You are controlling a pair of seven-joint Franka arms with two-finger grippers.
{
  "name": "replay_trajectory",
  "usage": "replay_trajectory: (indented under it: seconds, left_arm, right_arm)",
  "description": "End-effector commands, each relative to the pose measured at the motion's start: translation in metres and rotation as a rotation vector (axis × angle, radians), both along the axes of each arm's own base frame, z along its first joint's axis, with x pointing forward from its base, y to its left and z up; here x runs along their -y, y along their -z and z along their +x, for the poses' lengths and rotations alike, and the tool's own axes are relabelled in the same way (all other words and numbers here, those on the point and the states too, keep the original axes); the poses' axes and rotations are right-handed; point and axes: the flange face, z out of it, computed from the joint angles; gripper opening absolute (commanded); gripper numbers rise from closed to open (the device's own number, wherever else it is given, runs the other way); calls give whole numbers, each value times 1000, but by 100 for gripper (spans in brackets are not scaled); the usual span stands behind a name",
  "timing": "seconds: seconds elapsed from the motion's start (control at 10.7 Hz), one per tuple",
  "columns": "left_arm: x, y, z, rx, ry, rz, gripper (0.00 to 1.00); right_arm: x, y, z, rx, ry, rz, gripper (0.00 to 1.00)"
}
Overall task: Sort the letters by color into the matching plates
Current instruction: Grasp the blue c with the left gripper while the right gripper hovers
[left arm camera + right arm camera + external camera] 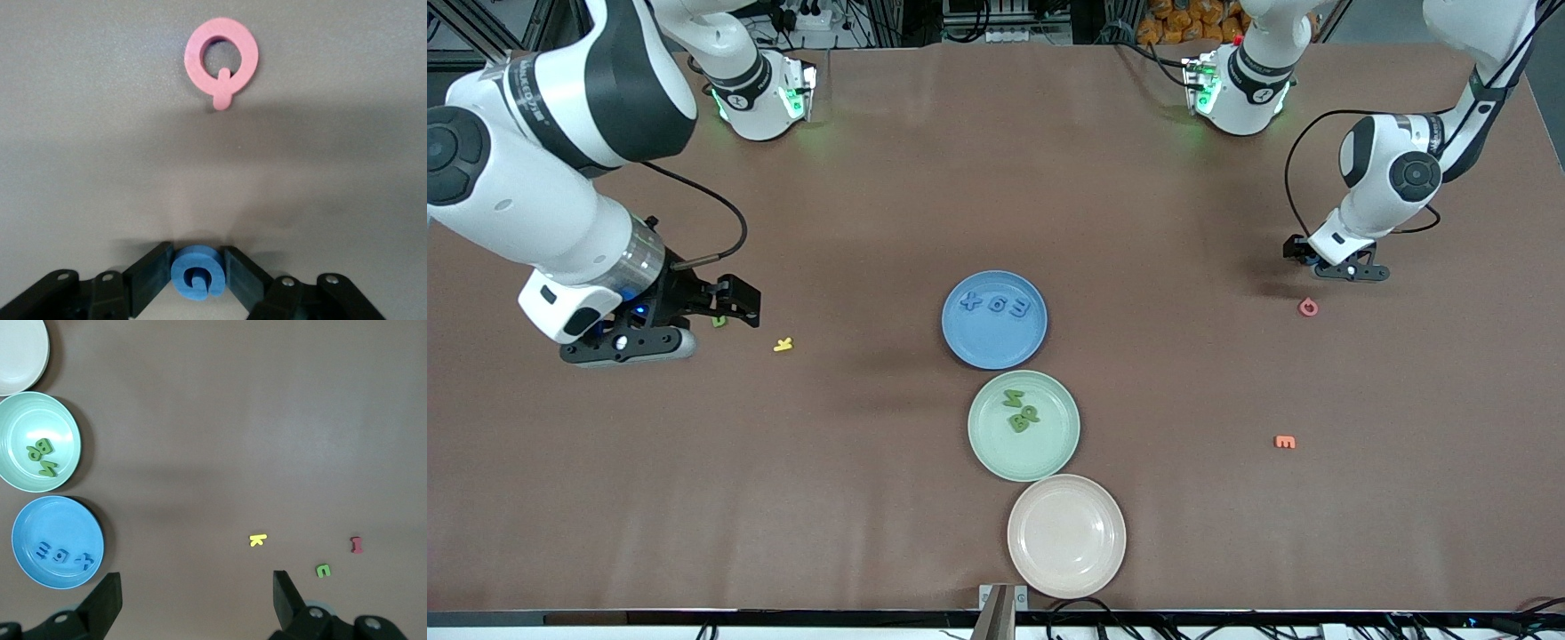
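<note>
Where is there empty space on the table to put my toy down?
Bare table lies between the yellow letter and the plates. More lies between the plates and the orange letter. The blue plate, green plate and beige plate sit crowded in a row, rims nearly touching.

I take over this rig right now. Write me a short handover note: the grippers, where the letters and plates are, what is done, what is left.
Left gripper: low at the table, closed on a blue letter, beside the pink Q.
Right gripper: open, over a green letter near the yellow K.
Done: four blue letters in the blue plate, three green in the green plate.
Beige plate: no letters.
Left: the held blue letter, green letter, yellow K, pink Q, orange E, a red letter.
</note>
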Motion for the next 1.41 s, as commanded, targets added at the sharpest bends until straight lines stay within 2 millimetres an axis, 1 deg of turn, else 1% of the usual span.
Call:
replay_trajectory:
  seconds: [0.0, 0.19, 0.28, 0.47, 0.56, 0.66, 0.75, 0.84, 0.94, 1.03, 1.22, 1.31]
  left_arm:
    - [4, 5, -9, -6, -8, -1, 0]
    - [5, -4, -2, 20, -6, 7, 0]
    - [9, -9, 5, 37, 6, 9, 0]
    - [19, -24, 32, 95, 18, 12, 0]
    - [26, -32, 48, 122, 20, 12, 0]
    - [35, -38, 65, 148, 10, 5, 0]
    - [49, -45, 83, 172, -6, -17, 0]
    - [61, -52, 95, 175, -25, -36, 0]
    - [71, -62, 110, 174, -43, -53, 0]
    - [84, -72, 125, 164, -69, -71, 0]
    - [96, -84, 141, 156, -95, -80, 0]
    - [116, -87, 153, 165, -124, -107, 0]
  right_arm:
    - [5, 14, -25, -12, -69, -85, 100]
    - [7, 12, -30, -9, -84, -103, 100]
    - [10, 11, -31, -8, -81, -105, 100]
    - [23, -2, -33, 7, -109, -105, 100]
    - [34, -7, -33, 11, -92, -105, 100]
    - [43, -12, -33, 18, -79, -104, 100]
    - [47, -15, -35, 18, -73, -105, 100]
    - [55, -20, -35, 22, -62, -105, 100]
    - [61, -23, -36, 25, -77, -106, 100]
    - [71, -27, -37, 24, -89, -108, 100]
    - [79, -30, -37, 21, -88, -104, 100]
    - [82, -36, -39, 30, -82, -99, 100]
